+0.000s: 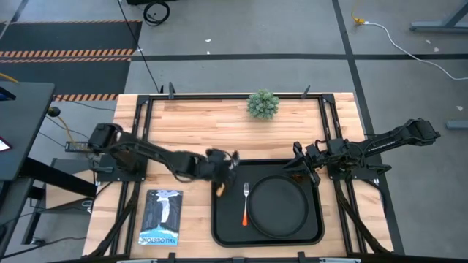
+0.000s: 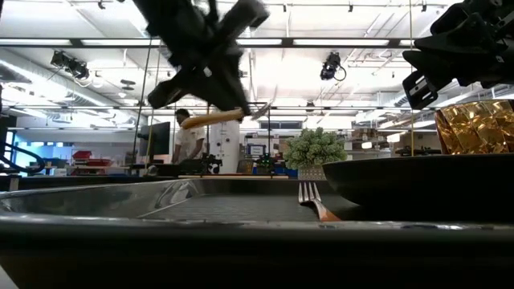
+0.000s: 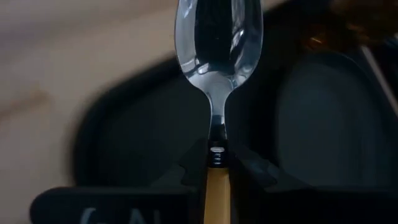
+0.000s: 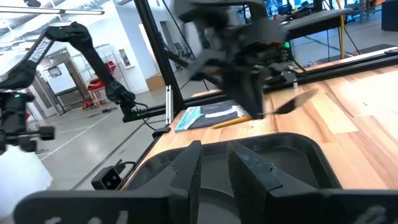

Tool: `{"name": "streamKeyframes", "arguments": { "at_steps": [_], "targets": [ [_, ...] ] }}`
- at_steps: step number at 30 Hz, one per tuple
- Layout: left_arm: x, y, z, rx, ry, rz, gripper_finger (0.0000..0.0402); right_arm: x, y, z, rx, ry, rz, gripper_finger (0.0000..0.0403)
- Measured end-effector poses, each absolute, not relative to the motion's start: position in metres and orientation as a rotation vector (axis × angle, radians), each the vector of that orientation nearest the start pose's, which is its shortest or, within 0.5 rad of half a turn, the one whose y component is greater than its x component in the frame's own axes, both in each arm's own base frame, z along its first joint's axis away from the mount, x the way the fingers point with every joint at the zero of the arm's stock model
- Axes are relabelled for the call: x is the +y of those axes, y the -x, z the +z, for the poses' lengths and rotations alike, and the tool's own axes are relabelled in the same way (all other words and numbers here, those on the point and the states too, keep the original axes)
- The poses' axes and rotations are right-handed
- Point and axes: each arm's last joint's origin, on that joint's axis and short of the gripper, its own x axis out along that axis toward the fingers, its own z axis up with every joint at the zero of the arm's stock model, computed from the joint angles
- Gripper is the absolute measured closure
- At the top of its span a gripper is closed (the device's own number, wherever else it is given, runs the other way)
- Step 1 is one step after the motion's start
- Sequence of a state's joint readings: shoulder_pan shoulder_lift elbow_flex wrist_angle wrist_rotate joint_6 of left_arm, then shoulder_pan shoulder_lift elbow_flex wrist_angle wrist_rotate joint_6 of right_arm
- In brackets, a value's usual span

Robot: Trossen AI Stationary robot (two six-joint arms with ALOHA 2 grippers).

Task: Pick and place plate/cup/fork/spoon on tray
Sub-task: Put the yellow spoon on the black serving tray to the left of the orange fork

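The black tray (image 1: 219, 219) lies at the table's near middle. The round black plate (image 1: 281, 208) rests in its right half, and the fork (image 1: 246, 202) lies flat in it left of the plate. My left gripper (image 1: 219, 172) is over the tray's far left corner, shut on the spoon (image 3: 217, 43). The amber cup (image 2: 474, 124) stands behind the plate at the tray's far right corner (image 1: 296, 175); its base is hidden. My right gripper (image 4: 213, 165) hovers above the cup, its fingers a narrow gap apart with nothing between them. My left gripper pinches the spoon's orange handle (image 3: 217, 186) between its two fingers, close to where the handle meets the metal neck. The spoon lies across the fingers, its bowl (image 3: 217, 37) sticking out on one side and its handle on the other. It is lifted clear above the tray, roughly level (image 2: 213, 119).
A small green plant (image 1: 263, 104) stands at the table's far middle. A blue booklet (image 1: 161, 217) lies left of the tray near the front edge. Metal frame rails (image 1: 142, 139) run along both sides. A person (image 2: 190, 136) stands far off in the room.
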State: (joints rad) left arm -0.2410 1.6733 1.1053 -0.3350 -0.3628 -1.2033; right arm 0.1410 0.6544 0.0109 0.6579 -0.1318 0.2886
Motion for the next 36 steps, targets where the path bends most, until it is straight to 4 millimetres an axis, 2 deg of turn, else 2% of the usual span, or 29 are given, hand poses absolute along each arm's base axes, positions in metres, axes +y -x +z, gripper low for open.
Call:
{"name": "streamKeyframes", "arguments": {
  "at_steps": [5,9,17,26,36],
  "targets": [
    [-0.109,-0.364,0.218,0.651,0.841,0.541,0.0348,0.023,-0.137,0.167,0.024,-0.286,0.273,0.0318],
    [-0.133,-0.382,0.215,0.707,0.814,0.549,0.0348,0.023,-0.137,0.167,0.026,-0.291,0.280,0.0318],
    [-0.168,-0.394,0.205,0.884,0.790,0.669,0.0347,0.024,-0.137,0.167,0.023,-0.292,0.285,0.0318],
    [-0.169,-0.398,0.175,1.005,0.850,0.754,0.0347,0.024,-0.137,0.167,0.024,-0.291,0.285,0.0318],
    [-0.158,-0.407,0.161,1.020,0.964,0.819,0.0347,0.024,-0.137,0.167,0.027,-0.291,0.285,0.0318]
  ]
}}
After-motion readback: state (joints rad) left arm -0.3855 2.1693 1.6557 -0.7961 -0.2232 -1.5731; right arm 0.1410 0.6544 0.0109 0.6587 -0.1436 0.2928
